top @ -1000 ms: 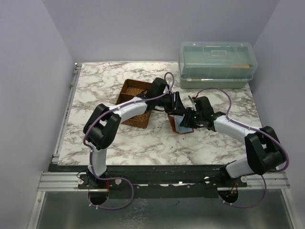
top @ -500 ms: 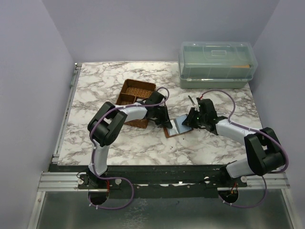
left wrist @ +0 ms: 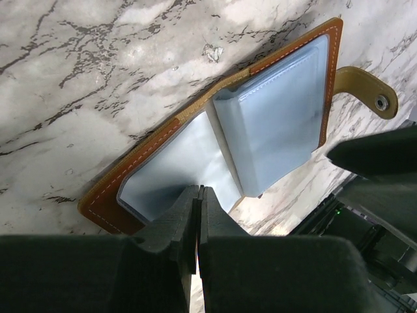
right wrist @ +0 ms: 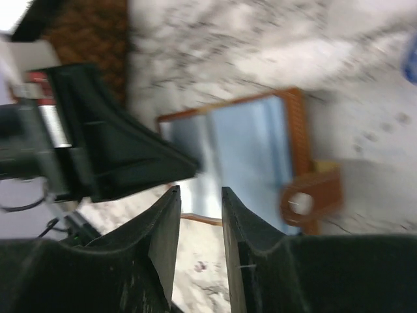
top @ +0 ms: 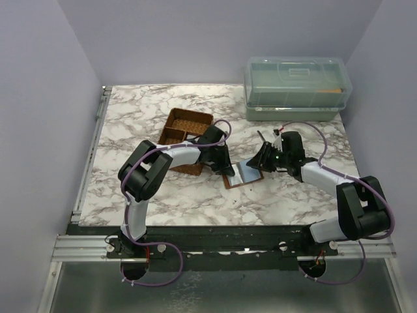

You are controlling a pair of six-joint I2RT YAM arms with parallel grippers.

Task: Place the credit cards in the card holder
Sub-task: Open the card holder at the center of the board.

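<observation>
The card holder lies open on the marble table, brown with pale stitching, pale blue sleeves and a snap tab. It fills the left wrist view and shows blurred in the right wrist view. My left gripper is shut, its tips resting on the holder's left sleeve. My right gripper is open a little and empty, hovering at the holder's right side near the snap tab. No loose credit card shows clearly; a blue patch sits at the frame edge.
A brown divided basket tray stands just behind the left arm. A green box with a clear lid is at the back right. A thin dark stick-like tool lies behind the right gripper.
One second ago both grippers were up against the holder. It now lies opened flat. The left gripper has come down onto its left side; the right gripper is still near the same place.
</observation>
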